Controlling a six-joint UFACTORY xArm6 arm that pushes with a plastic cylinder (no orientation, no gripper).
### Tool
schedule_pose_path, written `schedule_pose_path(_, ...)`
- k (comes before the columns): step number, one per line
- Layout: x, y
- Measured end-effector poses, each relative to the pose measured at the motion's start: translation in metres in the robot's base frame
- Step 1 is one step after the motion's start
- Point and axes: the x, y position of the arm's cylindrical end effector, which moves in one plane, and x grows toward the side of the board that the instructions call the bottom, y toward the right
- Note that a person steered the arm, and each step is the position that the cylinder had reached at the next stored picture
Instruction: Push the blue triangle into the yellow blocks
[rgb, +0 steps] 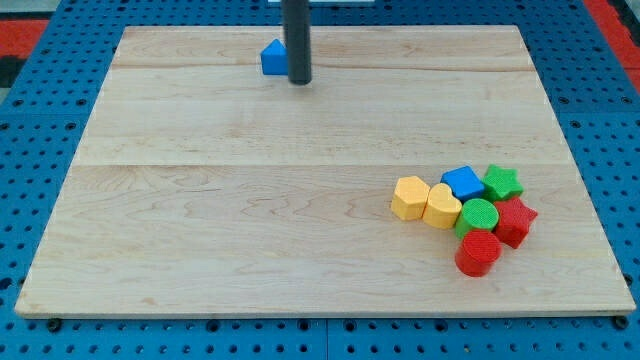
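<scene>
The blue triangle (273, 57) lies near the view's top, left of centre. My tip (300, 80) stands just to its right and slightly below, touching or nearly touching it. The two yellow blocks sit at the lower right: a yellow hexagon (409, 197) and a yellow heart (441, 206), side by side and touching. They are far from the triangle, across the board toward the view's bottom right.
A cluster adjoins the yellow blocks on the right: a blue block (463, 182), a green star (502, 182), a green cylinder (478, 215), a red star (514, 220) and a red cylinder (478, 252). The wooden board (250, 200) lies on a blue pegboard.
</scene>
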Motion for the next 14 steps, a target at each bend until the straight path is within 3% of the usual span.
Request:
schedule_pose_path(1, -0.043, 0.004)
schedule_pose_path(2, -0.037, -0.039)
schedule_pose_path(5, 0.029, -0.115)
schedule_pose_path(8, 0.118, -0.122)
schedule_pose_path(9, 0.129, -0.086)
schedule_pose_path(14, 0.268, -0.003)
